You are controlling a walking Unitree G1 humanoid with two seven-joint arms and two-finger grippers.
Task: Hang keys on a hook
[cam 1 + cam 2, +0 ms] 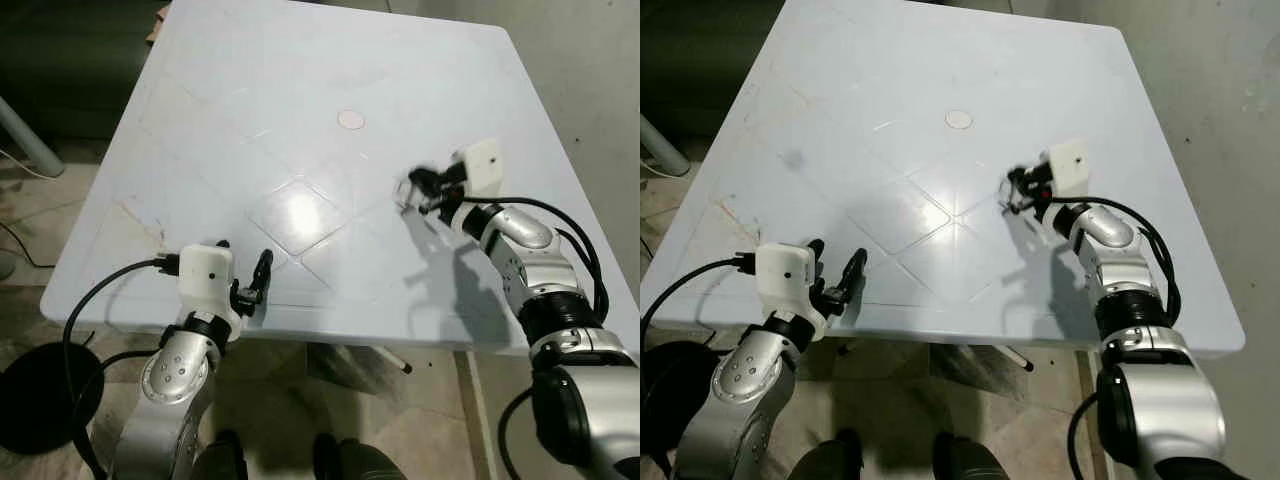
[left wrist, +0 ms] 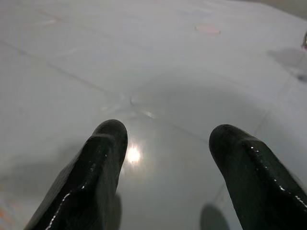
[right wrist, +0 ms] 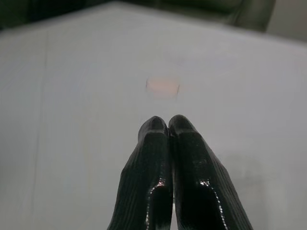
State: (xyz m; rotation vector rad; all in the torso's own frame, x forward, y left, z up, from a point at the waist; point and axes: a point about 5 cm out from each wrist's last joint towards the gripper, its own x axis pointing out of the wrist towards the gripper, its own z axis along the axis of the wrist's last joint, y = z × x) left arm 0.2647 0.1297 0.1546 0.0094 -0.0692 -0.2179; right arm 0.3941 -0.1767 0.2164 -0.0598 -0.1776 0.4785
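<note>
- We see a big square bench point(image 1: 250, 120); it is pale, smooth and shiny plastic, with thin lines pressed into it that make diamond shapes; a bright spot of light sits on the middle diamond.
- A small round pinkish spot point(image 1: 351, 119) lies flat on the bench, a short way ahead of our right pincer; we cannot read any words on anything here.
- Our right pincer point(image 1: 415, 190) is over the bench, on its right side; in the right wrist view its two black ribbed fingers point(image 3: 153, 158) are pressed tight together.
- Something small, thin and shiny, maybe the keys point(image 1: 404, 192), is at the tip of the right pincer; it is blurry, so we cannot tell for sure that it is the keys or that the pincer is holding it.
- Our left pincer point(image 1: 252, 283) is at the near edge of the bench; its two smooth black fingers point(image 2: 96, 177) are wide apart with nothing between them.
- The bench has rounded corners; there is lots of bare room between our two arms; past the edges is a grey floor point(image 1: 590, 90), with a dark round base point(image 1: 40, 395) and black cables on the left.
</note>
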